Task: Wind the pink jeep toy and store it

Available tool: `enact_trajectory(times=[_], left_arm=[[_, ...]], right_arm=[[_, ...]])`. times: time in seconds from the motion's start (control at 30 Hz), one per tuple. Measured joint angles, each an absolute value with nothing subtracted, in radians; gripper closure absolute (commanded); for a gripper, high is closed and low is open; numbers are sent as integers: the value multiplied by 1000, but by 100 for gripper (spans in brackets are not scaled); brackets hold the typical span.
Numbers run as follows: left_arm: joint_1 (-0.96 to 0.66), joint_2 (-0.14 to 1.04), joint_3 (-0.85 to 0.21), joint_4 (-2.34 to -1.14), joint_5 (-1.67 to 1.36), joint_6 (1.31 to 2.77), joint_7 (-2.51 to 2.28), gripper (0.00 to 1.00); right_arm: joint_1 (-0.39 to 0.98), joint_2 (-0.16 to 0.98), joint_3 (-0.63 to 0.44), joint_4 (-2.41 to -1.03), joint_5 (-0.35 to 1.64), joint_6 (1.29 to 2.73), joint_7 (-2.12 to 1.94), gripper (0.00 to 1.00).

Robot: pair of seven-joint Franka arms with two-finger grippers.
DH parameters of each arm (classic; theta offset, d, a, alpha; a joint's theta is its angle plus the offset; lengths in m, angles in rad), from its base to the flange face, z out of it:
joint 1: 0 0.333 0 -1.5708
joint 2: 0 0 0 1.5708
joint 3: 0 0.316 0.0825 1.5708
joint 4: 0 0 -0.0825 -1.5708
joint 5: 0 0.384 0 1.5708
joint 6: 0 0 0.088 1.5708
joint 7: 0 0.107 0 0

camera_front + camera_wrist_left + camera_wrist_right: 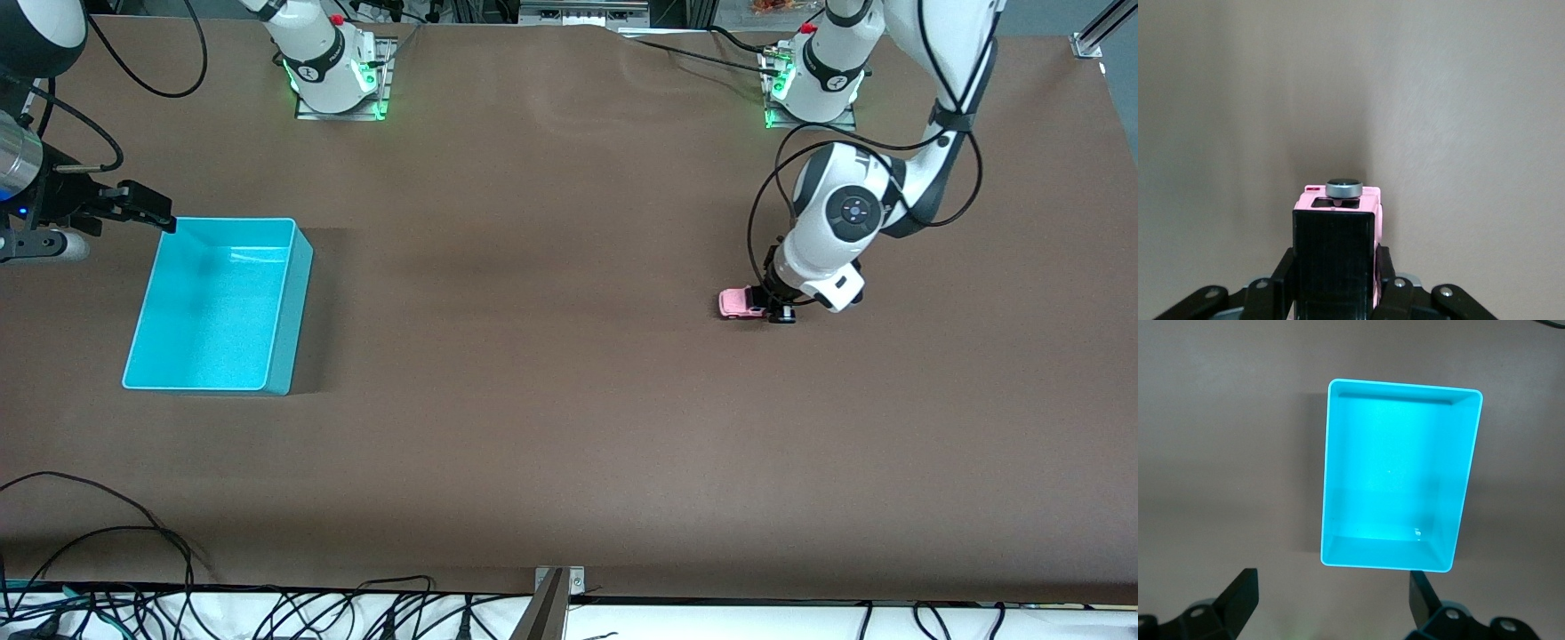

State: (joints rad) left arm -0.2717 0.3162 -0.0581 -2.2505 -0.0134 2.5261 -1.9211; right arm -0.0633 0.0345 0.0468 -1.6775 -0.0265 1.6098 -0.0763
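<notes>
The pink jeep toy [737,304] was seen held above the brown table [551,400], well apart from the cyan bin [277,307] and toward the left arm's end of the table. It was gripped at its black-roofed rear by the left gripper [772,309], which was raised off the table surface; the two fingers were clamped against the toy's sides. In the left wrist view the same toy [1338,200] was shown between the dark fingers [1286,270], with its black roof nearest the camera and a small round grey knob standing on top of the pink body just ahead of the roof. The bin was placed toward the right arm's end of the table, and nothing could be made out inside it. The right gripper [147,209] was held in the air just beside the bin's corner farthest from the front camera, its fingers spread wide and holding nothing. In the right wrist view the bin [1338,487] was looked down upon from above, beyond the two parted fingertips [1239,595] of the right gripper [1335,597].
</notes>
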Motion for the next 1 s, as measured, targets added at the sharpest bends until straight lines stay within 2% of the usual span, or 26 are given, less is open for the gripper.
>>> enact_trajectory(times=[0.2,0.6,1.0], left_arm=[[-297,361,-58,-2250,-13,2568,-1949,75],[-293,361,-55,-2250,15,2565,-1953,76],[-209,359,-51,-2251,89,2557,-1942,76]], right_arm=[[-64,34,47,-1677,-26,1610,-76,0],[-64,34,47,-1677,-26,1610,-76,0],[-64,34,47,-1677,-26,1610,-76,0]])
